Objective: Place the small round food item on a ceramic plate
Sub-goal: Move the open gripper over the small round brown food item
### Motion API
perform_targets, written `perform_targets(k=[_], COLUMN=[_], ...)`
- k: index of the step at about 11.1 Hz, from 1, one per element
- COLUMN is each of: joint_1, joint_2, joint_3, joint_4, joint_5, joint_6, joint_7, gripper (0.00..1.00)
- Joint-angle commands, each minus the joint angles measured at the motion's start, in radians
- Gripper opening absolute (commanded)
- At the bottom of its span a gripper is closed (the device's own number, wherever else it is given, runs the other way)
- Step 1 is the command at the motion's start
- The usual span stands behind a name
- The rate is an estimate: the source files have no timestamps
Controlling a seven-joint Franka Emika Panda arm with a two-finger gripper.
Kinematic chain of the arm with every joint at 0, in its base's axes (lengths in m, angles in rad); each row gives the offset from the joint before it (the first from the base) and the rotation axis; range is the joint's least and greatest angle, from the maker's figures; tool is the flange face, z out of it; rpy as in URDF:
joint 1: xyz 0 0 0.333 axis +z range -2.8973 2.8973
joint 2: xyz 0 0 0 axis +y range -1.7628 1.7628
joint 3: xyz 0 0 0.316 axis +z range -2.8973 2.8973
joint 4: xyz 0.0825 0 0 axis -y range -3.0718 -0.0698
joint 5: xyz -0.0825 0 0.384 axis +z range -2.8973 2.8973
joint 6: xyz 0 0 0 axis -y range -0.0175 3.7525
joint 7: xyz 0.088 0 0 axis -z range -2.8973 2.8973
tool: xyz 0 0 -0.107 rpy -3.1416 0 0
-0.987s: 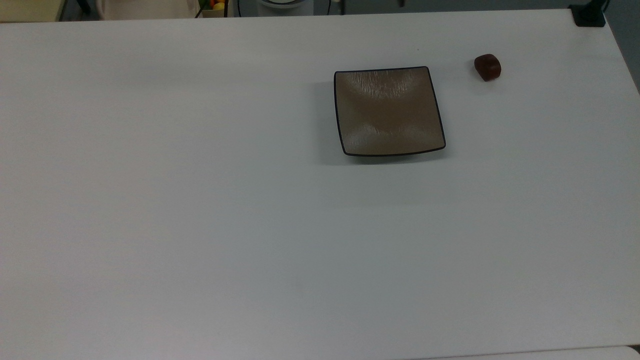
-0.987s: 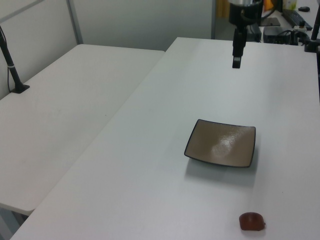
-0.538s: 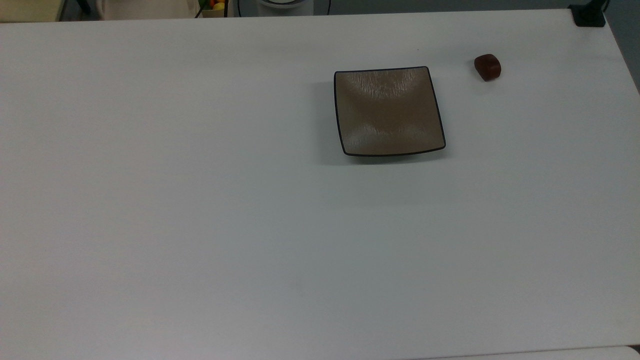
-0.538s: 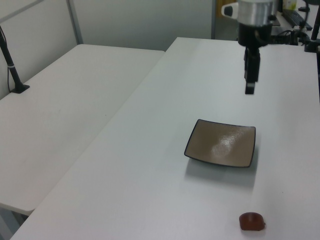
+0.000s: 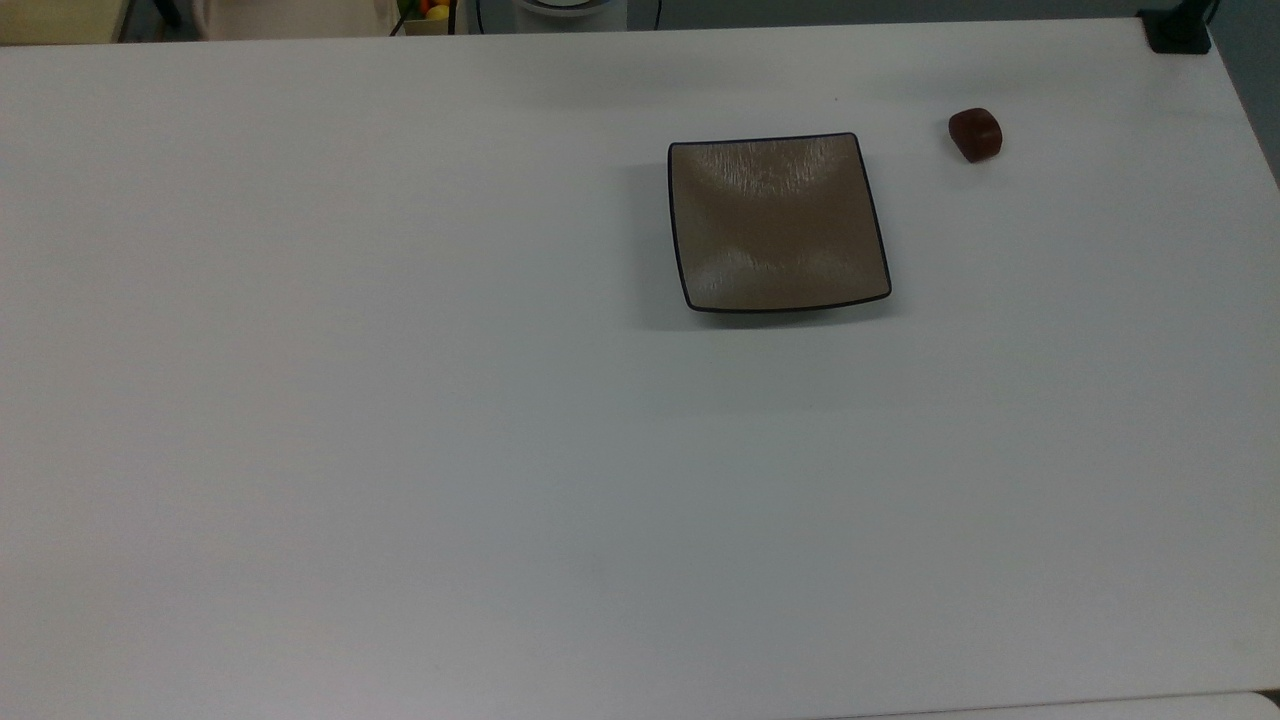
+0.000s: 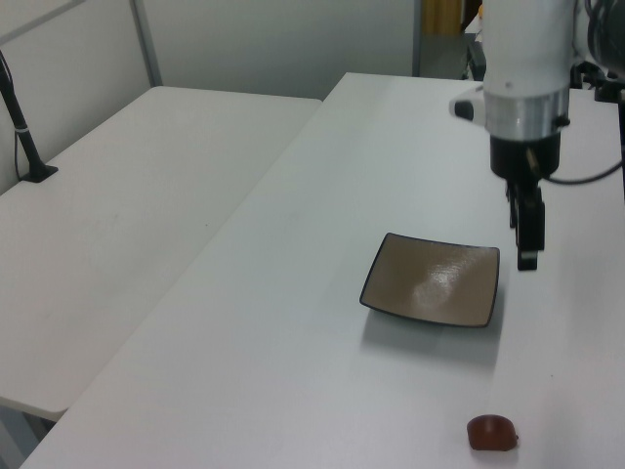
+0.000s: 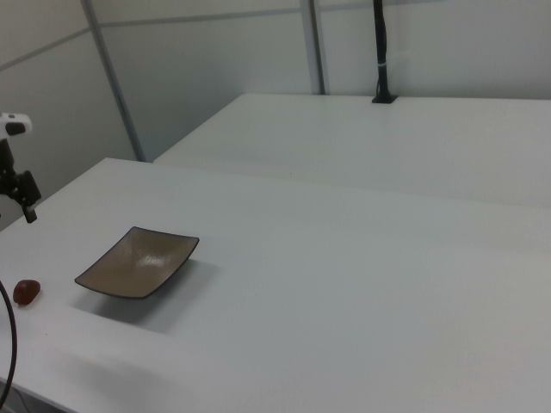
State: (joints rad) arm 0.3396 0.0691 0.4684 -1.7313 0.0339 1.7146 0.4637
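The small round food item (image 5: pixel 975 134) is a dark red-brown lump lying on the white table, to the right of the plate in the top view. It also lies near the left view's bottom edge (image 6: pixel 491 432) and at the right view's left edge (image 7: pixel 27 292). The ceramic plate (image 5: pixel 778 222) is square and brown-taupe with a thin black rim, and nothing is on it (image 6: pixel 433 280) (image 7: pixel 138 261). My gripper (image 6: pixel 527 260) hangs in the air by the plate's far right corner in the left view, well short of the food item. In the right view my gripper (image 7: pixel 31 215) is above and behind the lump.
A second white table (image 6: pixel 146 195) stands alongside. A black pole (image 6: pixel 20 117) is clamped to it, also seen as a black pole (image 7: pixel 380 52) in the right view. A black clamp (image 5: pixel 1178 30) sits at the top view's top right table corner. A cable (image 7: pixel 10 344) hangs at the right view's left edge.
The arm has come down and nearer in the left view, from far behind the plate to beside its right far corner. The plate and the food item have not moved.
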Motion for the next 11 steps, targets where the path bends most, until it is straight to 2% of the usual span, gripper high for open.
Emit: perform_targets(k=[1, 4, 7, 11], joint_1=[0.035, 0.068, 0.123, 0.151], joint_2=[-0.005, 0.003, 0.066, 0.159], joint_3=[-0.008, -0.008, -0.011, -0.017], joint_4=[-0.123, -0.215, -0.273, -0.280], joint_5=[0.056, 0.057, 0.047, 0.031], joint_6=[0.159, 0.313, 0.469, 0.594], joint_7=[0.042, 0.046, 0.101, 0.108], gripper=[1.00, 1.00, 1.00, 1.00])
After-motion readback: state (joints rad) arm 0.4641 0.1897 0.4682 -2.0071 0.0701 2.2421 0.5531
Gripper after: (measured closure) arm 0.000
